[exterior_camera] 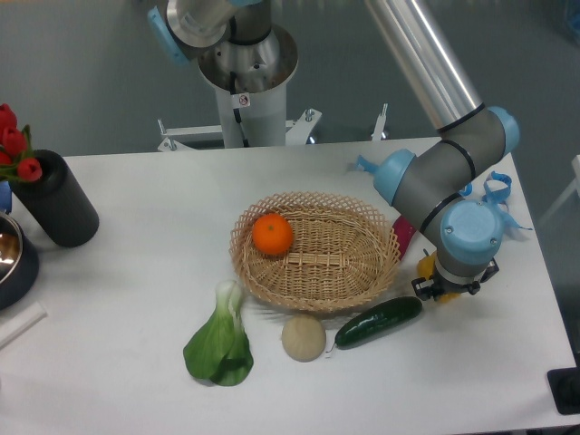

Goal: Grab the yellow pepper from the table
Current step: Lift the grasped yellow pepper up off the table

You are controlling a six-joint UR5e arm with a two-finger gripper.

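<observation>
Only a small bright-yellow patch of the yellow pepper (426,265) shows, on the white table (163,272) right of the basket; the arm's wrist covers most of it. The gripper (437,291) points down right at the pepper, beneath the blue wrist cap. Only dark bits of its fingers (422,286) stick out under the wrist. How the jaws stand is hidden, and so is whether they touch the pepper.
A wicker basket (362,272) holds an orange (272,234). In front lie a cucumber (378,323), a pale beige ball (303,338) and a bok choy (219,344). A magenta object (403,237) sits behind the wrist. A black cylinder (56,199) with red flowers and a metal bowl (11,258) stand at the left.
</observation>
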